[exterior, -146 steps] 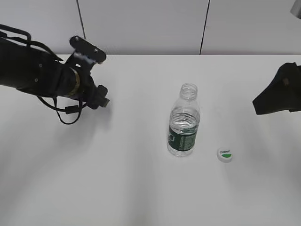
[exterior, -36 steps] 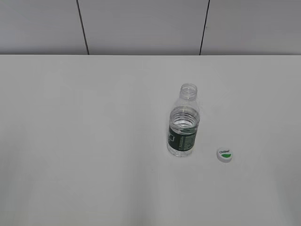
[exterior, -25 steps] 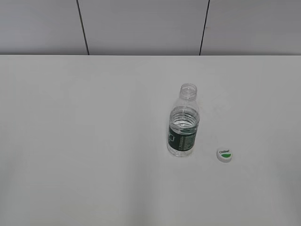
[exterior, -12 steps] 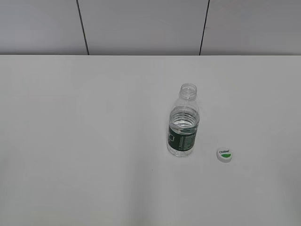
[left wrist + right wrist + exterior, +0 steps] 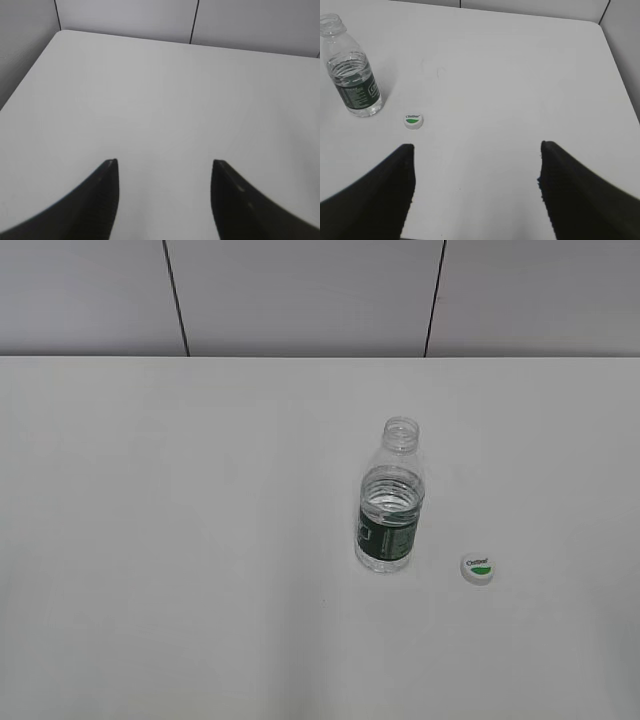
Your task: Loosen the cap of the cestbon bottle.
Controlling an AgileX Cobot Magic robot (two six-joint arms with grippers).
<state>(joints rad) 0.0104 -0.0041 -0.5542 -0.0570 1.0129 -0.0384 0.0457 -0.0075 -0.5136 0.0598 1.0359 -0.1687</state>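
Note:
The cestbon bottle (image 5: pixel 389 502) stands upright on the white table (image 5: pixel 180 540), its neck bare and its mouth uncovered. It shows again at the upper left of the right wrist view (image 5: pixel 352 70). The cap (image 5: pixel 479 568) lies on the table to the bottle's right, green patch up, apart from the bottle; the right wrist view has it too (image 5: pixel 413 120). My right gripper (image 5: pixel 477 147) is open over bare table, well back from both. My left gripper (image 5: pixel 165 162) is open with nothing between its fingers; neither bottle nor cap is in its view. Neither arm appears in the exterior view.
A grey panelled wall (image 5: pixel 300 295) runs along the table's far edge. The left wrist view shows the table's far left corner (image 5: pixel 60 32), the right wrist view the far right corner (image 5: pixel 595 25).
Both arms, in the exterior view several seconds ago, have drawn back out of it. Over the last second nothing moves; bottle and cap stay put.

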